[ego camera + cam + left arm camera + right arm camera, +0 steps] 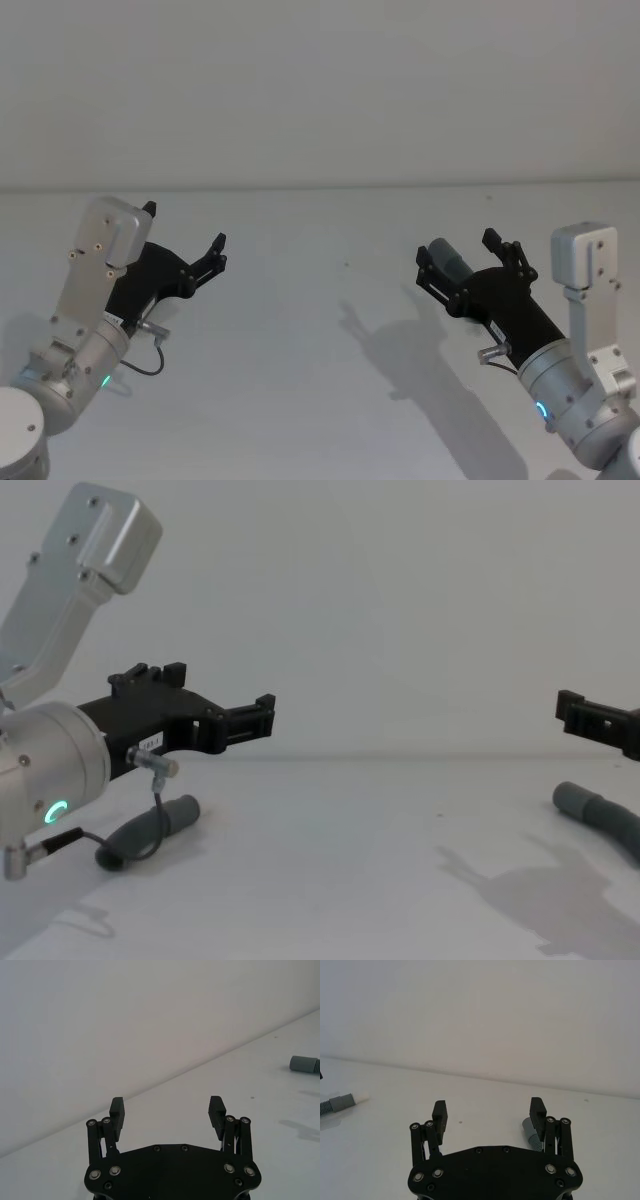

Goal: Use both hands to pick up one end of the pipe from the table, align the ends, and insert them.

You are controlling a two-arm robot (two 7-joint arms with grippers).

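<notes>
The pipe lies on the white table [330, 400], with a smooth grey cuff showing at each side. One end [178, 813], tipped with a whitish spigot [362, 1096], rests below my left gripper [225, 690]. The other end [585, 805] is a plain cuff [446, 262] lying under my right gripper [456, 246], and it peeks out behind one finger [536, 1112]. My left gripper [184, 226] hovers open above the table with nothing between its pads [216, 1108]. The right gripper [489, 1110] is open too, holding nothing. The pipe's middle is hidden.
A thin black cable with a metal plug [150, 763] hangs from my left wrist near the pipe end. The plain cuff [304, 1064] is also in the left wrist view, far off. A pale wall [320, 90] rises behind the table's far edge.
</notes>
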